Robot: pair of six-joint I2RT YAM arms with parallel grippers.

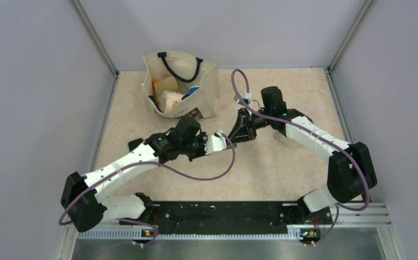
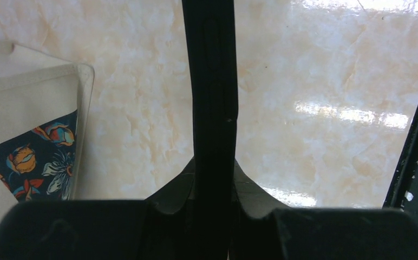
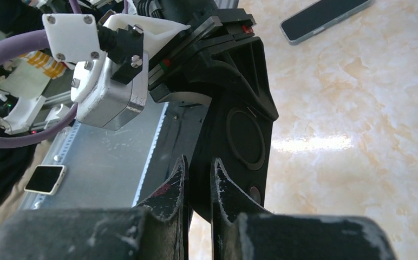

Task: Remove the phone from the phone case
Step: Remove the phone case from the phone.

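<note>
From above, the left gripper (image 1: 220, 142) and the right gripper (image 1: 236, 132) meet nose to nose over the middle of the table (image 1: 282, 173), just in front of a cream tote bag (image 1: 180, 86). What lies between them is too small to tell here. In the left wrist view, that hand is clamped on a black phone case (image 2: 213, 97), seen edge-on as a thin upright strip raised above the marbled surface. In the right wrist view, the case's back shows a round ring. The right hand's fingers (image 3: 177, 184) are pinched almost together on its lower rim, right under the left gripper's white camera mount (image 3: 109, 81). A dark phone (image 3: 326, 19) lies flat on the table well apart from both hands, but it is another one; the phone to take out still looks to be in place, though I cannot see inside the case. The right pinch holds only a thin lip, so any pull against the left clamp could snap it free. With the hands this close they could also knock together, and the case could drop.
</note>
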